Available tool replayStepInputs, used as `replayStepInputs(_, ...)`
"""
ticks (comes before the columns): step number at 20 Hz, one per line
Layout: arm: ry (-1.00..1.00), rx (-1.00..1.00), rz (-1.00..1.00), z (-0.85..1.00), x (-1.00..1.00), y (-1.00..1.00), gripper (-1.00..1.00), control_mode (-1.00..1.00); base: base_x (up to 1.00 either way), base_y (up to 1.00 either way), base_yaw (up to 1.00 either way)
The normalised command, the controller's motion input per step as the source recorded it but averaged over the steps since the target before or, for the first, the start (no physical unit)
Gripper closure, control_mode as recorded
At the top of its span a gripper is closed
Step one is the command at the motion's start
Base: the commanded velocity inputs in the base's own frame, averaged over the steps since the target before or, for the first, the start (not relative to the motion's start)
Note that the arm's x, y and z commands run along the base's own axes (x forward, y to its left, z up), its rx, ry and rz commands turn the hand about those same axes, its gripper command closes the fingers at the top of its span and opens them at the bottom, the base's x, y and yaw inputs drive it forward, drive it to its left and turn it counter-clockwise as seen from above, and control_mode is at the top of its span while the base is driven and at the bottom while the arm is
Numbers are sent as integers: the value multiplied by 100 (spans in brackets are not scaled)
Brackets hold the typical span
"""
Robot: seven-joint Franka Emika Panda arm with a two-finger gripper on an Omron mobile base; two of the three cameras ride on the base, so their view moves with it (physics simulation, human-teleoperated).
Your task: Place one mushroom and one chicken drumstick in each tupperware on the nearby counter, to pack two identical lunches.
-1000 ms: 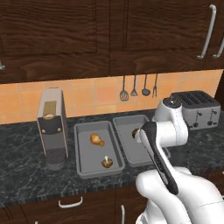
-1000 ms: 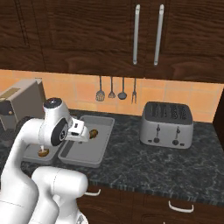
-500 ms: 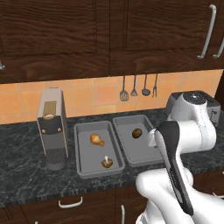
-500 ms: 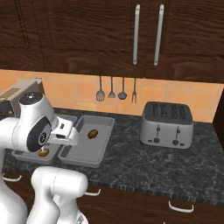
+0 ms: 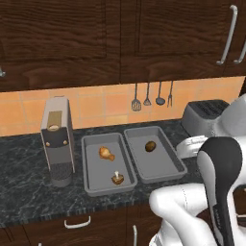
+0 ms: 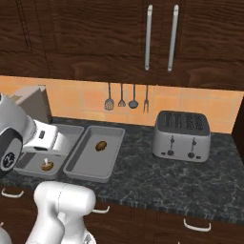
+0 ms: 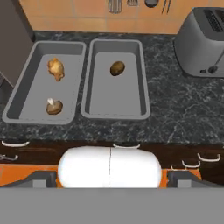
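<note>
I see two grey trays side by side on the speckled surface (image 5: 29,202), long sides nearly touching. The left tray (image 5: 91,166) holds a golden drumstick (image 5: 106,153) in its far half and a mushroom (image 5: 117,178) in its near half, brown cap down and pale stem up. The two lie apart, neither touching the rim. The right tray (image 5: 163,170) holds one brown rounded piece (image 5: 150,146) in its far half; I cannot tell whether it is a mushroom or a drumstick.

The counter (image 5: 29,192) is black with grey speckles. Both trays (image 5: 96,187) (image 5: 166,173) are grey. The drumstick (image 5: 106,153) is golden orange. The mushroom (image 5: 117,178) is brown with a white stem. The toaster (image 6: 181,137) is grey.
</note>
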Motion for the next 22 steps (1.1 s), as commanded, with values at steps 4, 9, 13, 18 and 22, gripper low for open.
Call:
replayStepInputs(4, -3, 0, 0, 18, -20, 0, -100, 100, -72, -17, 0)
replayStepInputs(9, 0, 0, 0, 0, 0, 0, -100, 100, -100, -79, 0)
replayStepInputs(13, 0, 0, 0, 0, 0, 0, -100, 100, -67, -100, -4)
replayStepInputs(18, 0, 0, 0, 0, 0, 0, -100, 100, -37, -100, -3)
replayStepInputs(22, 0, 0, 0, 0, 0, 0, -100, 100, -6, -100, -1)
